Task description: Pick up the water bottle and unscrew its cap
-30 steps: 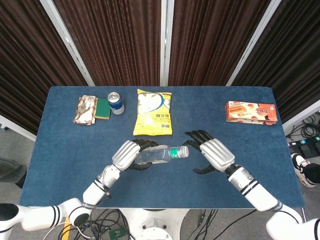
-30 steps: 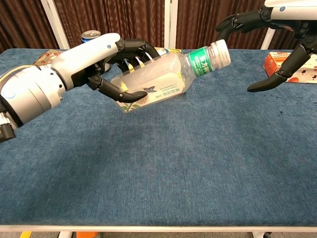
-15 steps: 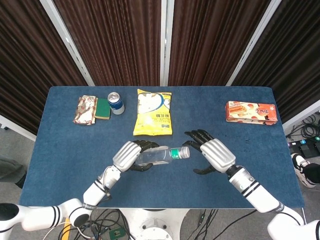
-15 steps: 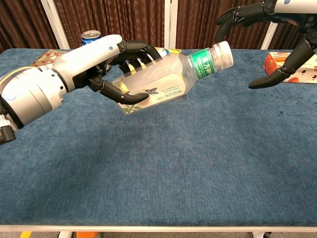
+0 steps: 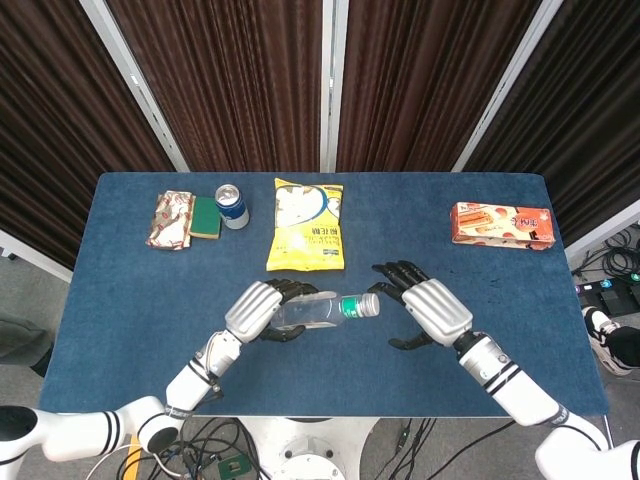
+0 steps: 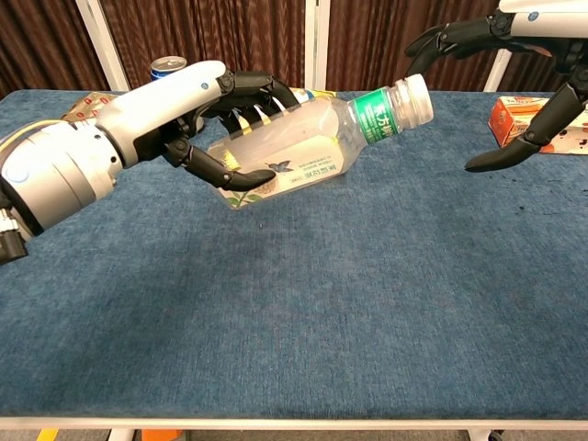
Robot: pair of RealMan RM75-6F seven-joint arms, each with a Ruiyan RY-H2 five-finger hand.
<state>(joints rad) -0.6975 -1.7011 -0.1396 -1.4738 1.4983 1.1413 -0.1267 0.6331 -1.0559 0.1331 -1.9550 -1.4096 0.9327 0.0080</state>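
Observation:
My left hand (image 5: 258, 308) (image 6: 184, 115) grips a clear water bottle (image 5: 322, 310) (image 6: 303, 147) around its body and holds it above the blue table, lying nearly level with its neck to the right. The bottle has a green label band and a white cap (image 5: 370, 304) (image 6: 415, 98). My right hand (image 5: 428, 310) (image 6: 514, 64) is open just right of the cap, fingers spread and curved toward it, not touching it in either view.
On the blue table (image 5: 130, 330) lie a yellow snack bag (image 5: 307, 225), a blue drink can (image 5: 232, 206), a green sponge (image 5: 205, 217) and a red-white packet (image 5: 170, 219) at the back left. An orange biscuit box (image 5: 502, 224) lies at the back right.
My right hand has stayed almost where it was, beside the cap. The bottle and my left hand have barely moved.

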